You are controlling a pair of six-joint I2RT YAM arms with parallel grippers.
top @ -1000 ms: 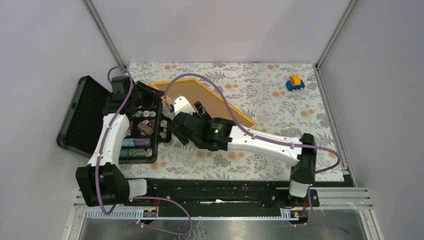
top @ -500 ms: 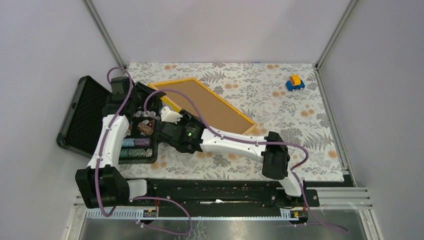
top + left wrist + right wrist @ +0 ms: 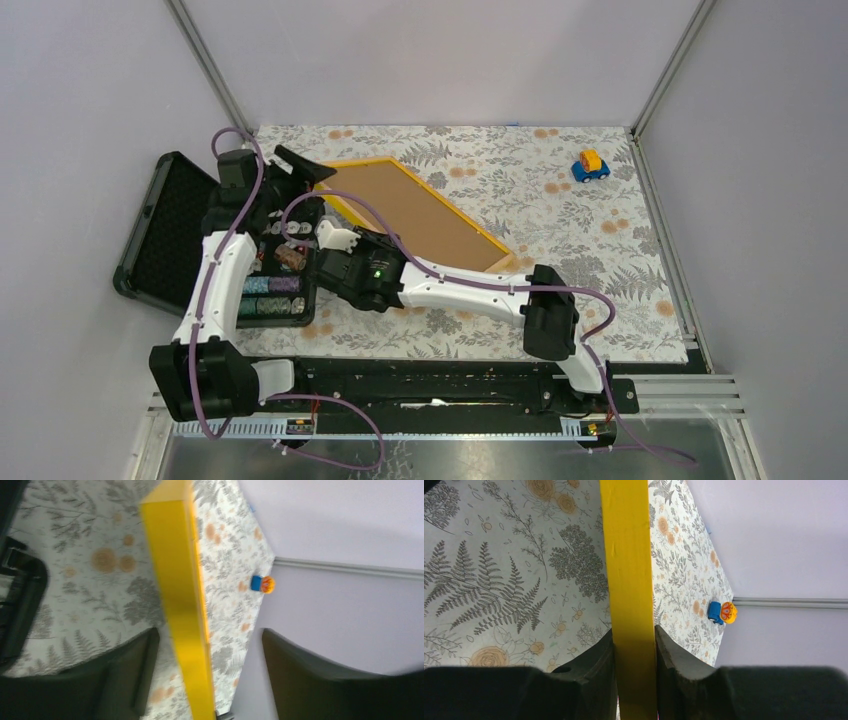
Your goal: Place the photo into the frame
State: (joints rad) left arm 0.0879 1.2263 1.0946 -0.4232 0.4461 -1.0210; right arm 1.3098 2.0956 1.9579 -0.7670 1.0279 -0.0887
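Right wrist: right gripper (image 3: 634,647) stays clenched on the yellow frame (image 3: 628,570) edge. Left gripper (image 3: 207,645) has just spread wide and released it, so right alone likely repositions it.

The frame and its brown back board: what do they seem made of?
The frame: probably painted wood or plastic; matte yellow, flat square-edged faces. The brown back board: likely hardboard or cork; dull, even brown, texture too small to tell.
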